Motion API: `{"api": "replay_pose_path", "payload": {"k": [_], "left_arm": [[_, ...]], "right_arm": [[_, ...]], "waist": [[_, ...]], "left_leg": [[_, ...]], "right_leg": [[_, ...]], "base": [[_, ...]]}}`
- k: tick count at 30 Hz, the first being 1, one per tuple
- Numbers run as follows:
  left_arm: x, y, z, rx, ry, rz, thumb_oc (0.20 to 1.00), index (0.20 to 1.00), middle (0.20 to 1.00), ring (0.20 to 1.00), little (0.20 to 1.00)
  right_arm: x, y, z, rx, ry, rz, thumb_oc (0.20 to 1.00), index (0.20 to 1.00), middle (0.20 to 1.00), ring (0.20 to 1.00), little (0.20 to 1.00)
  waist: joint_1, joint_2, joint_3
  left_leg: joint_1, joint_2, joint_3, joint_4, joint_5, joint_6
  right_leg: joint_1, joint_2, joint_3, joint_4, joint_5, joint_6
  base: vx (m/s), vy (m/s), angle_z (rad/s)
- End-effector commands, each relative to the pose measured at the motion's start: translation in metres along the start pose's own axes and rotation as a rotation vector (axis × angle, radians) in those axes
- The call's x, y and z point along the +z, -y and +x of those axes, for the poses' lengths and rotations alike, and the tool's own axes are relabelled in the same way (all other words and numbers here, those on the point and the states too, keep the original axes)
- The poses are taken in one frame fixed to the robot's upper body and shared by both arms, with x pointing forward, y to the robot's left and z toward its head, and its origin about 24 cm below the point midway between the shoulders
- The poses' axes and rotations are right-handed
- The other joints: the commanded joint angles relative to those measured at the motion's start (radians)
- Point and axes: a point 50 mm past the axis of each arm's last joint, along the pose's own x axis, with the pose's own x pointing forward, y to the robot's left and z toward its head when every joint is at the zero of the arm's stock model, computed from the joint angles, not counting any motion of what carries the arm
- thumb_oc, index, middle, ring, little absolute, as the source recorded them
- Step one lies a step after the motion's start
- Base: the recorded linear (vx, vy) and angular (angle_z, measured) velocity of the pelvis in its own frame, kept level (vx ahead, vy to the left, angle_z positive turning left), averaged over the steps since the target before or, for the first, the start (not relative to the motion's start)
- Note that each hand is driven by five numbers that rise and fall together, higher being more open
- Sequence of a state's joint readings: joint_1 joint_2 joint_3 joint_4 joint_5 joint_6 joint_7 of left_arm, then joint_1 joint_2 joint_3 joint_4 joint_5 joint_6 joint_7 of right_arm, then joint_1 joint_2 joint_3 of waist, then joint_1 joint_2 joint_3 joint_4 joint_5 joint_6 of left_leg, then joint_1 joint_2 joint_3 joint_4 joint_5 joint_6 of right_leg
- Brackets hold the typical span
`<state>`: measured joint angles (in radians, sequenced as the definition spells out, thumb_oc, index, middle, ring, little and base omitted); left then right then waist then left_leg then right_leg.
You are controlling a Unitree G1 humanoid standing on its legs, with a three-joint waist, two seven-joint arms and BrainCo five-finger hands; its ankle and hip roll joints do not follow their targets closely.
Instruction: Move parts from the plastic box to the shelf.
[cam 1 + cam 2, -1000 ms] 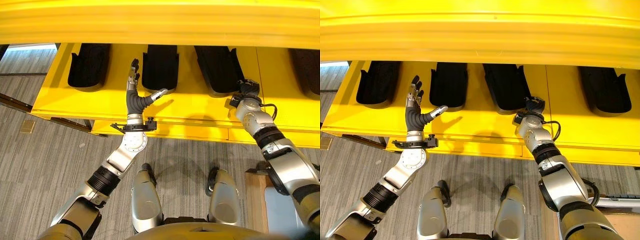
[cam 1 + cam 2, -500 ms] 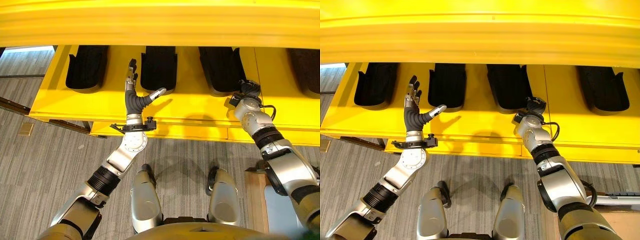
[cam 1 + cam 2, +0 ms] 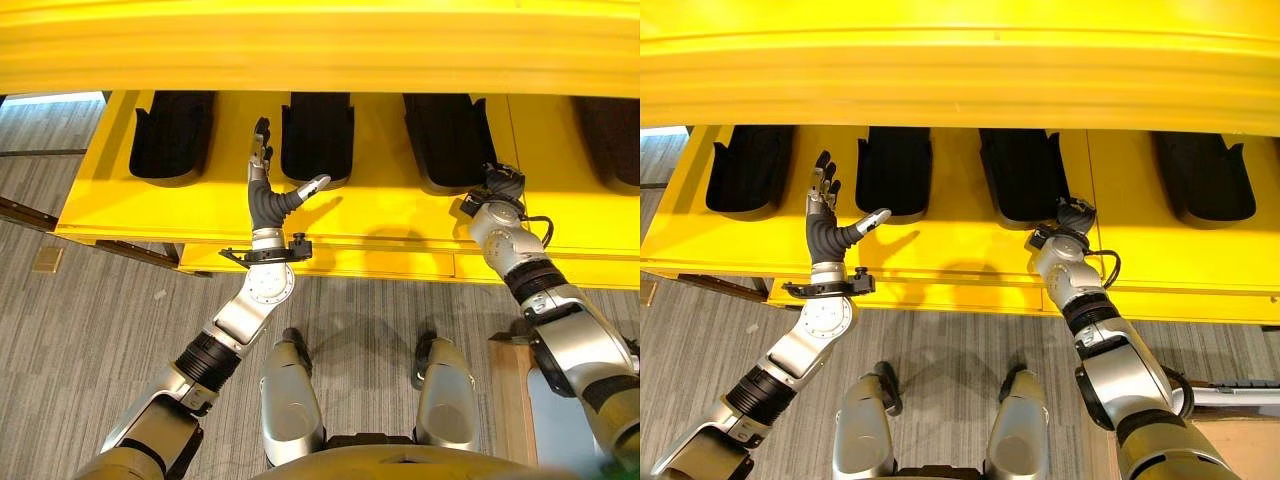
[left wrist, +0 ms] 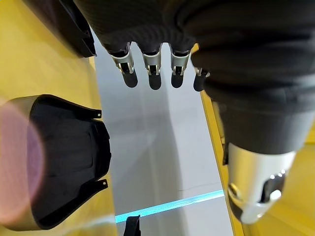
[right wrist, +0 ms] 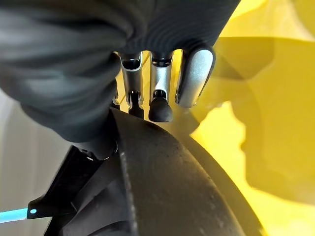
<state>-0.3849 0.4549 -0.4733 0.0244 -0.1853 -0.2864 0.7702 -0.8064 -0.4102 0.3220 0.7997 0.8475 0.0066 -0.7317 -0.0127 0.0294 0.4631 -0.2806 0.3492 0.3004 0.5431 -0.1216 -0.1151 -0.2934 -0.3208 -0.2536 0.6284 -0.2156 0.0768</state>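
Observation:
Several black moulded parts lie in a row on the yellow shelf (image 3: 380, 215). My right hand (image 3: 502, 184) is at the near end of the third part (image 3: 450, 135). In the right wrist view its curled fingers (image 5: 160, 93) grip that part's curved black surface (image 5: 167, 187). My left hand (image 3: 265, 185) is raised over the shelf between the first part (image 3: 172, 135) and the second part (image 3: 318, 135), open with the thumb spread and nothing in it. The left wrist view has its fingers (image 4: 153, 69) straight, with one black part (image 4: 64, 157) to their lower left.
A thick yellow beam (image 3: 320, 45) overhangs the shelf's back. Another black part (image 3: 1205, 180) lies at the far right. Grey carpet runs below the shelf's front edge. A wooden surface (image 3: 508, 390) with a pale container (image 3: 555, 420) shows at the lower right.
The right hand and the third black part have shifted slightly to the right on the shelf. The left hand has kept its raised, open pose.

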Motion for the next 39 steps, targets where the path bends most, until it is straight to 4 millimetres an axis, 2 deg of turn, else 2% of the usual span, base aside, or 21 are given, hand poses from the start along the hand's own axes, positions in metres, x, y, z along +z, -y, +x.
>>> {"api": "replay_pose_path", "payload": {"k": [1,18,22,26,29,38,39], "left_arm": [[0.036,0.013,0.006,-0.018,0.15,-0.121,1.0,1.0,1.0,1.0,1.0],[0.035,0.012,0.005,-0.004,0.145,-0.117,1.0,1.0,1.0,1.0,1.0],[0.034,0.013,0.004,-0.006,0.142,-0.114,1.0,1.0,1.0,1.0,1.0],[0.035,0.013,0.004,-0.006,0.141,-0.118,1.0,1.0,1.0,1.0,1.0],[0.035,0.012,0.003,-0.015,0.142,-0.114,1.0,1.0,1.0,1.0,1.0],[0.035,0.011,0.004,-0.023,0.139,-0.113,1.0,1.0,1.0,1.0,1.0],[0.035,0.01,0.004,-0.026,0.138,-0.114,1.0,1.0,1.0,1.0,1.0]], "right_arm": [[-0.062,0.028,-0.005,-0.119,-0.242,-0.014,0.2,0.2,0.2,0.2,0.2],[-0.068,0.029,-0.01,-0.136,-0.255,0.127,0.2,0.2,0.2,0.2,0.2],[-0.065,0.027,-0.01,-0.132,-0.249,0.176,0.2,0.2,0.2,0.2,0.2],[-0.061,0.022,-0.011,-0.119,-0.219,0.131,0.2,0.2,0.2,0.2,0.2],[-0.061,0.02,-0.012,-0.114,-0.249,0.192,0.2,0.2,0.2,0.2,0.2],[-0.05,0.014,-0.011,-0.078,-0.151,0.048,0.2,0.2,0.2,0.2,0.2],[-0.05,0.014,-0.011,-0.079,-0.158,0.054,0.548,0.548,0.548,0.548,0.548]], "waist": [[0.002,0.022,0.057],[-0.005,0.025,0.057],[-0.006,0.028,0.057],[-0.004,0.03,0.057],[-0.001,0.031,0.057],[0.007,0.032,0.057],[0.008,0.032,0.057]], "left_leg": [[0.058,-0.046,0.085,-0.054,0.004,0.077],[0.06,-0.05,0.089,-0.05,-0.002,0.082],[0.063,-0.053,0.089,-0.048,-0.002,0.081],[0.064,-0.053,0.089,-0.046,-0.003,0.082],[0.064,-0.05,0.089,-0.042,-0.002,0.081],[0.063,-0.054,0.085,-0.039,-0.005,0.082],[0.062,-0.053,0.083,-0.037,-0.006,0.082]], "right_leg": [[0.037,0.043,-0.043,0.173,-0.12,-0.076],[0.036,0.043,-0.038,0.17,-0.117,-0.077],[0.038,0.042,-0.037,0.168,-0.116,-0.077],[0.04,0.037,-0.039,0.17,-0.115,-0.078],[0.038,0.031,-0.039,0.174,-0.115,-0.076],[0.046,0.026,-0.048,0.177,-0.118,-0.076],[0.046,0.025,-0.049,0.179,-0.118,-0.075]], "base": [[0.0,0.0,0.0],[0.0,0.001,0.0],[0.0,0.006,-0.05],[0.0,0.004,-0.01],[0.0,0.0,0.0],[0.0,0.0,0.0],[0.0,0.0,0.0]]}}
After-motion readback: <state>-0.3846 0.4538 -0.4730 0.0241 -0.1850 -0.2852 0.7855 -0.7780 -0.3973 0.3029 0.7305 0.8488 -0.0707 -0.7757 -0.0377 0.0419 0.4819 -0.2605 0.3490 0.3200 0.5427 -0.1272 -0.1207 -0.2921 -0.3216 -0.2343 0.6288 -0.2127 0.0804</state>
